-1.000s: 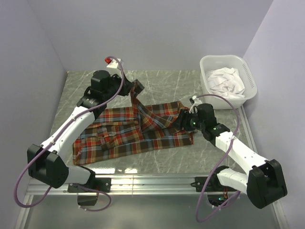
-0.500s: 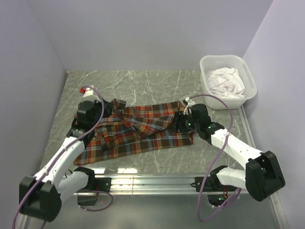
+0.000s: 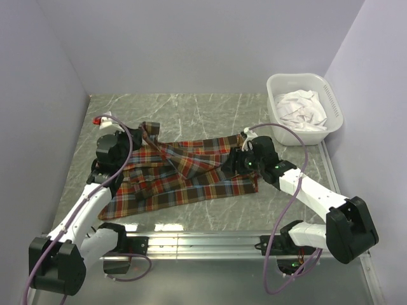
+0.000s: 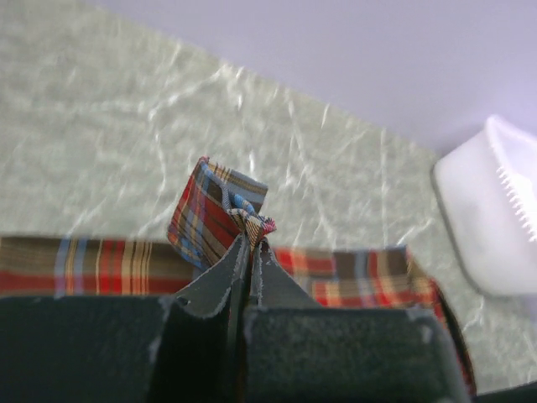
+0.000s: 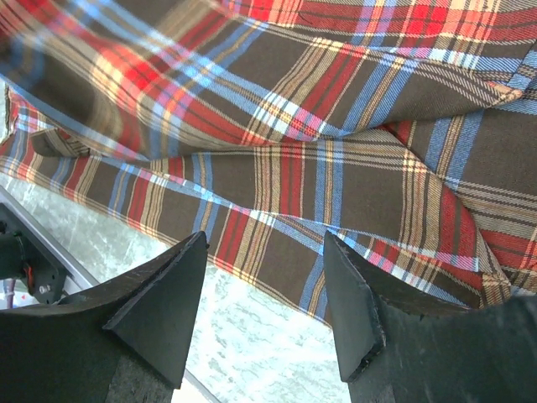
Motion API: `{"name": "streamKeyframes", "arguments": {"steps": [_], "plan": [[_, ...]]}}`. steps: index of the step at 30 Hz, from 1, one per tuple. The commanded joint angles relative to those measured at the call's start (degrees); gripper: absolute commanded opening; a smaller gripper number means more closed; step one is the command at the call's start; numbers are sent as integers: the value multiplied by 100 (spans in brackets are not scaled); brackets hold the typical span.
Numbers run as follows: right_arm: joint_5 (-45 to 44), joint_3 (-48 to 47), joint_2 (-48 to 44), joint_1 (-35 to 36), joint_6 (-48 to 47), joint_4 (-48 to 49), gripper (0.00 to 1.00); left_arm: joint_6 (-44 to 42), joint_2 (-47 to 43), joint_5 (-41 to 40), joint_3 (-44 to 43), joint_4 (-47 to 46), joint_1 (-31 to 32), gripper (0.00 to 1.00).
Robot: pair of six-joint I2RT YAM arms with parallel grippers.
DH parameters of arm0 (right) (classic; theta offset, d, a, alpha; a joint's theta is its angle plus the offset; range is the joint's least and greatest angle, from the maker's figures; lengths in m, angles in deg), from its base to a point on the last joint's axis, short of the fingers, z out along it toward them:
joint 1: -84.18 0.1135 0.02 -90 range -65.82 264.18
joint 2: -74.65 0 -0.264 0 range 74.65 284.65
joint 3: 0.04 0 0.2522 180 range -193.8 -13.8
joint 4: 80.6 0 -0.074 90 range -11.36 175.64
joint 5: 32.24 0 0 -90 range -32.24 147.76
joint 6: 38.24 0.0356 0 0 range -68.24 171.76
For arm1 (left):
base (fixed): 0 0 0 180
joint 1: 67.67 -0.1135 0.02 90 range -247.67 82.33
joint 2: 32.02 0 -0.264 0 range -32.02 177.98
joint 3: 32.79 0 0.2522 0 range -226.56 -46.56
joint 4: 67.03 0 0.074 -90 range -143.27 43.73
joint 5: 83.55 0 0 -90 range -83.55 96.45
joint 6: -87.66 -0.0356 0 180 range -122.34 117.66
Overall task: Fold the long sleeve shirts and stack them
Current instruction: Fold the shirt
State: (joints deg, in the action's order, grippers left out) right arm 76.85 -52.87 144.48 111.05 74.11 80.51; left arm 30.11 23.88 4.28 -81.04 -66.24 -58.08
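Red plaid cloth all over the middle of the table (image 3: 210,108) — the shirt (image 3: 191,181) lies spread out there, mostly flat. Biggest worry for me: the left gripper (image 4: 249,252) has only a small bit of sleeve end pinched in its closed fingers, lifted at the far left, so a quick pull could slip it free or drag the shirt crooked. The right gripper (image 5: 264,243) hangs over the shirt's right edge, fingers well apart, gripping nothing — can't tell if it touches the cloth.
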Motion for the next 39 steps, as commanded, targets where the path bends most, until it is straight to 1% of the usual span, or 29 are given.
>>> {"name": "streamKeyframes", "arguments": {"steps": [1,2,3,4,5,6,7,8,9,10,11,12,13,14,15,16,18,19,20,21,23,24,25,27,30,35,36,38,39], "plan": [[-63,-233,-74,55,-134,126,64,-134,-280,-220,-104,-663,-27,1],[-72,-224,-83,46,-134,126,64,110,-360,-422,167,-637,-44,2],[-72,-198,-91,46,-143,143,64,295,-447,-937,335,-567,-62,2],[-72,-189,-100,55,-134,178,64,524,-631,-1195,511,-488,-88,6],[-64,-180,-74,55,-143,179,64,1022,-720,-1432,878,-304,-106,10],[-55,-189,-65,55,-143,196,64,1323,-808,-1852,1047,-181,-141,13],[-11,-189,-30,46,-143,196,64,1595,-974,-2005,1205,-49,-158,21],[7,-206,5,72,-160,196,64,2103,-1063,-2319,1450,327,-167,27],[16,-224,23,72,-169,179,64,2351,-1264,-2462,1522,574,-194,29],[7,-233,23,64,-196,161,64,2754,-1387,-2611,1558,890,-202,34],[-11,-250,23,90,-213,144,64,2880,-1519,-2726,1550,1441,-211,39],[-19,-259,14,90,-231,82,64,2986,-1755,-2927,1506,1760,-229,44],[-46,-268,5,90,-266,64,64,3135,-1845,-3033,1427,2050,-238,57],[-72,-285,-21,99,-284,47,64,3180,-1915,-3113,1226,2314,-246,63],[-81,-294,-39,99,-292,21,64,3171,-1933,-3192,1094,2804,-264,68],[-81,-303,-48,99,-310,3,64,2971,-1899,-3219,962,2948,-281,74],[-55,-356,-39,99,-319,-15,64,2558,-1611,-3018,575,3064,-317,78],[-29,-364,-30,108,-328,-6,64,1851,-1461,-2817,487,2733,-334,80],[6,-399,-4,108,-336,-6,64,1461,-1276,-2119,321,2521,-352,79],[7,-417,5,116,-371,-15,64,1196,-796,-1885,171,2467,-369,80],[-46,-470,57,134,-407,-58,64,817,-240,-1499,-373,2659,-370,81],[-98,-479,67,134,-433,-120,64,781,302,-1462,-575,2807,-370,83],[-116,-488,75,160,-485,-138,64,737,560,-1453,-908,2992,-370,83],[-169,-461,67,160,-503,-120,64,754,1235,-1391,-1174,3151,-370,84],[-213,-400,58,160,-521,-94,64,745,1895,-1312,-1491,3222,-396,83],[-230,-312,58,160,-521,-50,64,535,2600,-1233,-1886,3239,-440,77],[-222,-321,67,160,-512,-33,64,535,2863,-1311,-1965,3414,-457,76],[-230,-312,67,160,-521,-41,64,517,3075,-1390,-2115,3494,-457,75],[-239,-312,67,160,-530,-24,64,517,3198,-1400,-2124,3451,-466,73]]}}
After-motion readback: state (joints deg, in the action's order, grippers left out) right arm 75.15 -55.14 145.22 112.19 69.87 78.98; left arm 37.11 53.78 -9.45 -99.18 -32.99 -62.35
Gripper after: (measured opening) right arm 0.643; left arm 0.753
